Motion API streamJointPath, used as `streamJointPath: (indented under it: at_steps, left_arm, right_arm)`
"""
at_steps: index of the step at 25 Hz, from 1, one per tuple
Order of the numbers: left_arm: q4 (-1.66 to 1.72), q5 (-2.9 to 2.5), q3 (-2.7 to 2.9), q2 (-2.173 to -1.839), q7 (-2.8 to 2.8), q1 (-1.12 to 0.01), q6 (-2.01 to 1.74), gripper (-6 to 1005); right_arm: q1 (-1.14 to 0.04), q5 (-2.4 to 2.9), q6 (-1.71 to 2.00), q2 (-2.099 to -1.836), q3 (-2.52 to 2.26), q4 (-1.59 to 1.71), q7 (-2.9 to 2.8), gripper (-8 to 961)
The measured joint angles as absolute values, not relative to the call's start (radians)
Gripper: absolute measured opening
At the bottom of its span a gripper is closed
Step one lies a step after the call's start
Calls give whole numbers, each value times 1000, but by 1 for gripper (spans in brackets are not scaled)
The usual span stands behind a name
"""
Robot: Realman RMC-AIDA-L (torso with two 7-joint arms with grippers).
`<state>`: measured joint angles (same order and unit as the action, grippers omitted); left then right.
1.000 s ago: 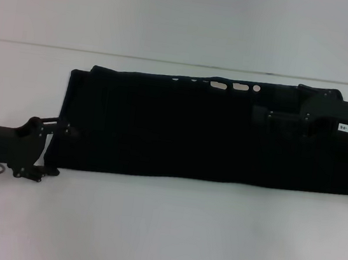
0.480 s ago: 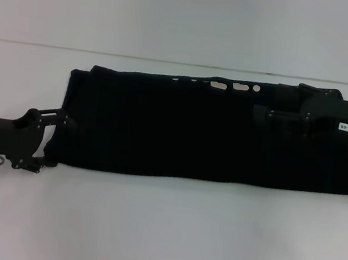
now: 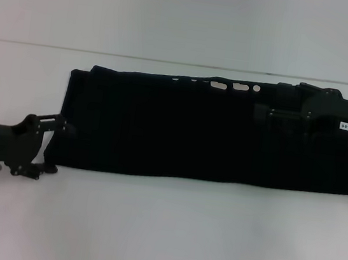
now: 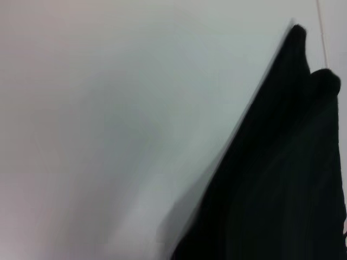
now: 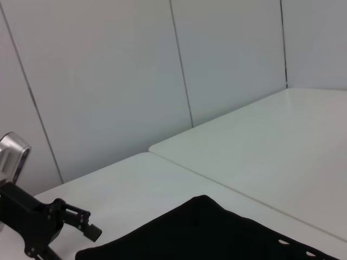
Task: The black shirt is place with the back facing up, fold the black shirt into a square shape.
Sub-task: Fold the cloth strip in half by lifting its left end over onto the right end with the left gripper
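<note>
Black shirt lies folded into a long band across the white counter, running left to right. Left gripper sits at its near-left corner, fingers spread, gripping nothing. Right gripper over the shirt's far-right end; fingers open.

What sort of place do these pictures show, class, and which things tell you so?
Probably a robot lab or test room: a bare white table, plain panelled walls, and two robot arms, left gripper and right gripper, working a black shirt.
</note>
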<state>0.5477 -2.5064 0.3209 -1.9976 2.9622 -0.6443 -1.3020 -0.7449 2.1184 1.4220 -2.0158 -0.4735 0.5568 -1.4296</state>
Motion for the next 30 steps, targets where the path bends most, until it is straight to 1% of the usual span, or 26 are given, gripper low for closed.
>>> streamJointPath:
  at_steps: [8,30]
  left_arm:
    - [541,-2506,319,-2006,2962,-628,-1313,947]
    - [541,-2491,319,-2003,2963,-636,-1286,946]
  right_arm:
    - [-747,2118,1422,-2016,-474,557,-1430,916]
    - [-746,2118,1420,-2017,-469,557,-1430,918]
